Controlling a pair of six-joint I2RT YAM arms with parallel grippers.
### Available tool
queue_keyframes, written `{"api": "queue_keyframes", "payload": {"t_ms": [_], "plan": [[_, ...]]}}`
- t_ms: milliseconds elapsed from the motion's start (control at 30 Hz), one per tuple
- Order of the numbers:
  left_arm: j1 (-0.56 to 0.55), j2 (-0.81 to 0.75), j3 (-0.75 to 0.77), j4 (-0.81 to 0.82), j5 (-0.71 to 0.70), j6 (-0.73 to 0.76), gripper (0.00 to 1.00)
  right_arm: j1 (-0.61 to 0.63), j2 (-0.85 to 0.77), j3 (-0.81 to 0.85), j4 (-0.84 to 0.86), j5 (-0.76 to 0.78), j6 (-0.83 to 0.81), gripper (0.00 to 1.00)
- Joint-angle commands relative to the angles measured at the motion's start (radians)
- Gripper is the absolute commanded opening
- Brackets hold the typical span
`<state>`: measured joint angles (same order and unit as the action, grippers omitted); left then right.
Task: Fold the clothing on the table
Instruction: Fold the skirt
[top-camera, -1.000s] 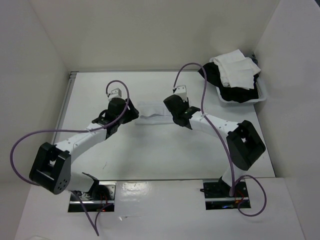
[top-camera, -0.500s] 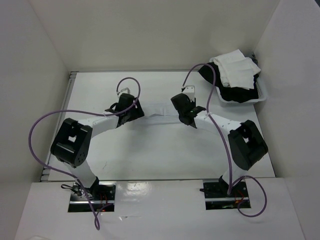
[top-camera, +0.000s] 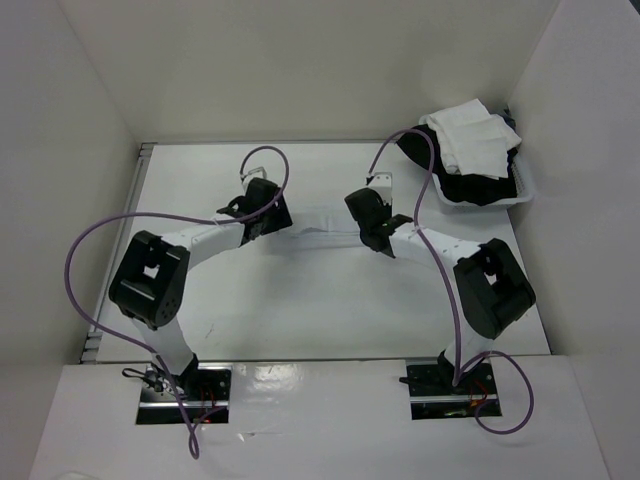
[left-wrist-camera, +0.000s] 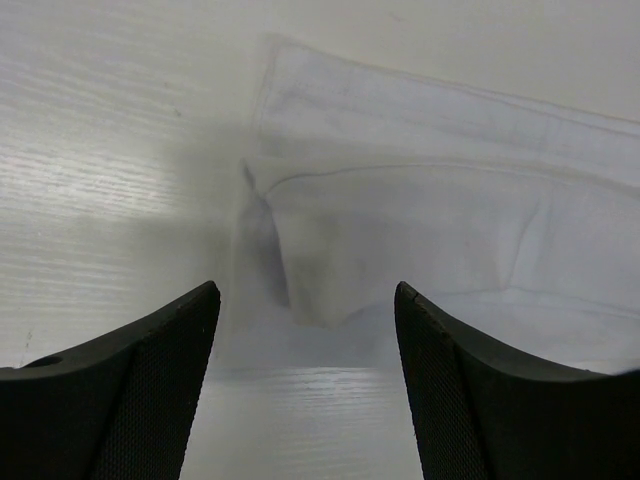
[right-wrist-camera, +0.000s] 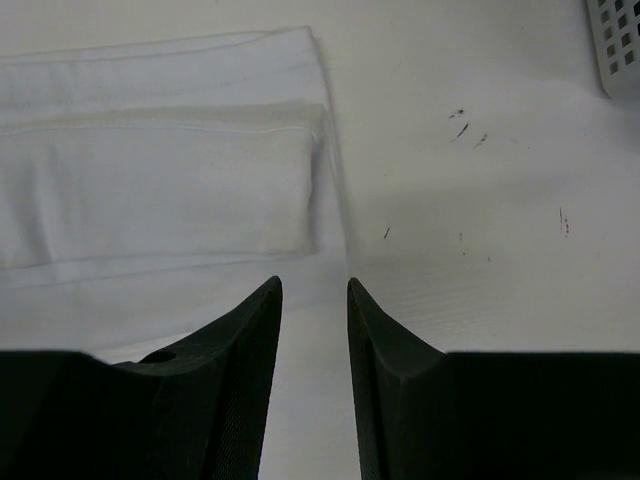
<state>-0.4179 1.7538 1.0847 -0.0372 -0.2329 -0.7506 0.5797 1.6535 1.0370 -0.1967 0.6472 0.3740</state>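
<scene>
We judge a fold in hand. At the ends of the clothing (top-camera: 320, 221), the left gripper (left-wrist-camera: 305, 292) gapes empty and the right gripper (right-wrist-camera: 313, 283) stands narrowly parted, empty. Next: pinch both ends cleanly.

Left gripper (left-wrist-camera: 305, 290) wide – right gripper (right-wrist-camera: 313, 283) narrowly parted

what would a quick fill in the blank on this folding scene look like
1. On the table, the clothing lies ____ the left hand and the right hand.
2. The left hand's jaws stand ____ apart than the right hand's.
3. The bin at the far right holds white and ____ garments.
Missing words: between; wider; black.
</scene>
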Motion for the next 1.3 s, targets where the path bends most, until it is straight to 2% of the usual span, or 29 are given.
{"api": "queue_keyframes", "payload": {"t_ms": [0, 167, 300, 1067, 1267], "plan": [[-0.045, -0.011, 0.105, -0.067, -0.085, 0.051, 0.77, -0.006, 0.002, -0.017, 0.065, 0.012, 0.025, 0.37], [-0.081, 0.065, 0.152, -0.110, -0.103, 0.051, 0.64, -0.006, 0.002, -0.026, 0.074, 0.003, 0.025, 0.37], [-0.090, 0.079, 0.152, -0.119, -0.112, 0.042, 0.59, -0.015, -0.007, -0.026, 0.074, 0.003, 0.025, 0.36], [-0.090, 0.101, 0.101, -0.128, -0.140, 0.042, 0.59, -0.024, -0.008, -0.026, 0.083, -0.015, 0.025, 0.34], [-0.090, 0.119, 0.092, -0.128, -0.140, 0.033, 0.56, -0.034, 0.002, -0.015, 0.072, -0.026, 0.025, 0.34]]}}
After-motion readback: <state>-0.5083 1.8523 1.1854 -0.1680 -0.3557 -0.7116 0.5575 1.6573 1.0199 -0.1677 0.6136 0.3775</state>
